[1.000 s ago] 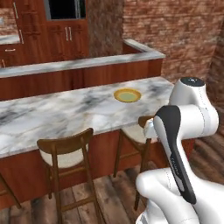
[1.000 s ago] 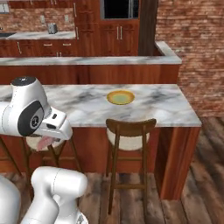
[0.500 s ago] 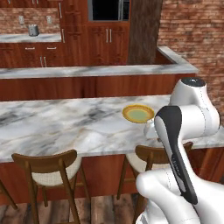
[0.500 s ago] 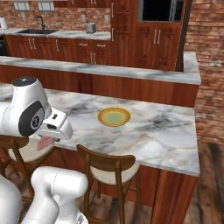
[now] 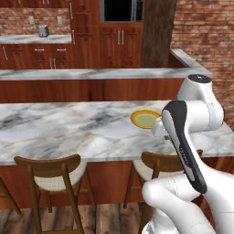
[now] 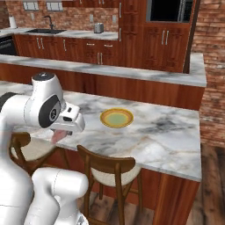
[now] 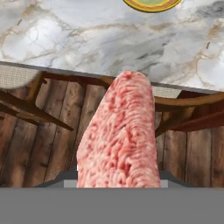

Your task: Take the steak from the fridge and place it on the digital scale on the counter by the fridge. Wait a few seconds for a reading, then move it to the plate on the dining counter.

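Observation:
My gripper [image 6: 60, 133] is shut on the steak [image 7: 119, 135], a pinkish-red slab that hangs below the hand, short of the dining counter's near edge and above the stools. The same steak [image 6: 56, 137] peeks out under the white hand in the right base view. The round yellow-orange plate [image 5: 145, 119] lies bare on the dining counter [image 5: 68, 130], beyond the gripper. It is the plate [image 6: 116, 117] slightly right of the hand, and the plate [image 7: 152, 3] at the hand view's top edge. The fridge and the digital scale are out of view.
Wooden stools [image 5: 51, 170] [image 6: 110, 169] stand tucked under the dining counter's near edge, right below the hand. A raised marble ledge [image 6: 132, 72] runs behind the counter, with wooden cabinets and a sink beyond. A brick wall [image 5: 205, 32] closes the right side.
The whole picture has shifted because the base has driven and turned along the dining counter. The steak stays in the gripper in the same pose.

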